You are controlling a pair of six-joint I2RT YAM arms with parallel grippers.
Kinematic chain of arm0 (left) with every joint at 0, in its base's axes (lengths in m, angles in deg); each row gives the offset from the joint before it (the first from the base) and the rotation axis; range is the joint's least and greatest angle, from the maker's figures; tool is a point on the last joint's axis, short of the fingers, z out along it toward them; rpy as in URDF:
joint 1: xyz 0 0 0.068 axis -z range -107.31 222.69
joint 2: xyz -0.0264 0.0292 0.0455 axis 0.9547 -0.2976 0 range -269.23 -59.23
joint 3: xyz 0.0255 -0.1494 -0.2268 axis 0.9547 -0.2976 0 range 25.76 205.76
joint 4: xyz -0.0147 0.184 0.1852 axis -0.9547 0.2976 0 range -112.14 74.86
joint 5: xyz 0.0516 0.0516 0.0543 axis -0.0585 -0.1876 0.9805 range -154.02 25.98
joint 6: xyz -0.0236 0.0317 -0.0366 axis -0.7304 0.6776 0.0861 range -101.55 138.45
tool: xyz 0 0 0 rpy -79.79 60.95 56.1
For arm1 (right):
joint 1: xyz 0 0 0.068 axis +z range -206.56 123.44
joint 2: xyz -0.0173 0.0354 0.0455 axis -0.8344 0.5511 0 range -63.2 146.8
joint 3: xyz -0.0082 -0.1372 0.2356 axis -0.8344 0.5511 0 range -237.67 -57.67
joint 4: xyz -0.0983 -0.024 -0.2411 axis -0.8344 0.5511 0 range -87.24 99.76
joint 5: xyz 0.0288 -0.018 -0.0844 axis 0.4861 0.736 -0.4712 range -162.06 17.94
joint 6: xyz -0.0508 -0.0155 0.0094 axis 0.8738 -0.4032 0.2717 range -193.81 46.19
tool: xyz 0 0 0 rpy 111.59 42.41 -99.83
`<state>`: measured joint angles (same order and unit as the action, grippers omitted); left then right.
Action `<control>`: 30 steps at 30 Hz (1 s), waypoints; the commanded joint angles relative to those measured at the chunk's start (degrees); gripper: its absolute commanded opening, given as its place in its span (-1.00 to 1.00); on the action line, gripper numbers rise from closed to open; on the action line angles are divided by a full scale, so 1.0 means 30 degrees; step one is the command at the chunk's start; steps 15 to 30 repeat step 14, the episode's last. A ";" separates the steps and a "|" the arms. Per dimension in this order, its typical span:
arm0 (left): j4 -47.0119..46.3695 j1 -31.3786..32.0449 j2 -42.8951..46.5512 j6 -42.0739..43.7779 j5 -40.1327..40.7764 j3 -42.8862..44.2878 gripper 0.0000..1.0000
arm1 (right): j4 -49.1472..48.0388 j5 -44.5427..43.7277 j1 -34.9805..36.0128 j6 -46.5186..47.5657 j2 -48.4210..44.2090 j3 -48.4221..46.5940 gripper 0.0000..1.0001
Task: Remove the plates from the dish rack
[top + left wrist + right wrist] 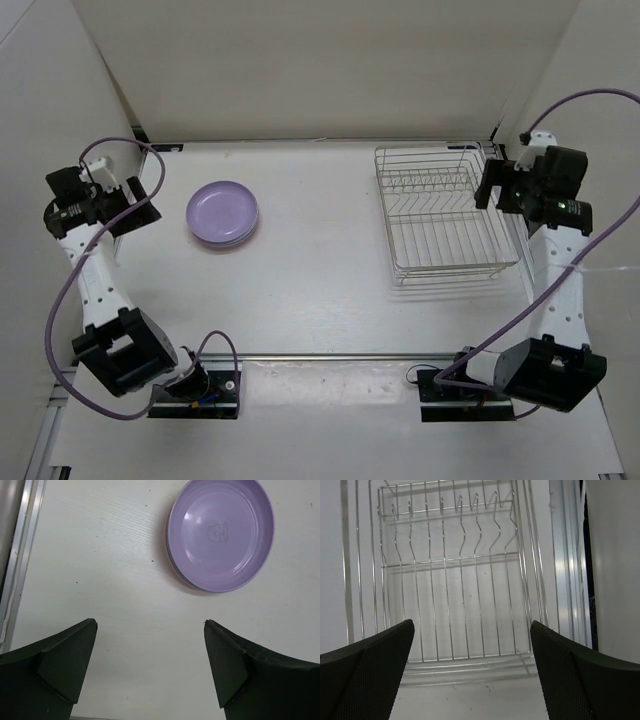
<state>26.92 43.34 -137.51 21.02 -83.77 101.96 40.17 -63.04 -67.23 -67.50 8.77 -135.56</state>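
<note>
A white table [320,270] carries a stack of plates [222,213], a lavender one on top, toward its far left, and a wire dish rack [445,210] at its far right corner.

Stacked plates [222,213] left (dish rack [450,235] right)

Table [320,290] — white, matte, faint wood grain, evenly lit.
Back wall [320,60] — plain white panel at the table's far edge.
Side panels [40,100] — white, flanking the table.
Metal strip [330,357] — along the table's near edge.
</note>
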 commanded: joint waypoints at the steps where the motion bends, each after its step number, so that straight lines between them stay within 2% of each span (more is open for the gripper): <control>1: 0.1018 -0.0852 0.1248 0.0931 -0.1705 -0.0382 1.00 | 0.0802 0.0769 -0.1939 -0.0696 -0.2125 0.1114 1.00; 2: 0.1223 -0.0854 0.1424 0.1163 -0.1998 -0.0585 1.00 | 0.0599 0.1702 -0.2413 -0.0870 -0.2480 0.1844 1.00; 6: 0.1225 -0.1088 0.2217 0.1165 -0.2001 -0.0966 1.00 | 0.0247 0.2412 -0.4579 -0.0871 -0.4120 0.3080 1.00; 12: 0.1225 -0.1088 0.2801 0.0785 -0.2177 -0.1142 1.00 | 0.0245 0.3554 -0.5755 -0.1045 -0.4652 0.3900 1.00; 30: 0.1225 -0.1088 0.3006 0.0785 -0.2177 -0.1318 1.00 | 0.0245 0.4197 -0.5989 -0.0815 -0.4826 0.3902 1.00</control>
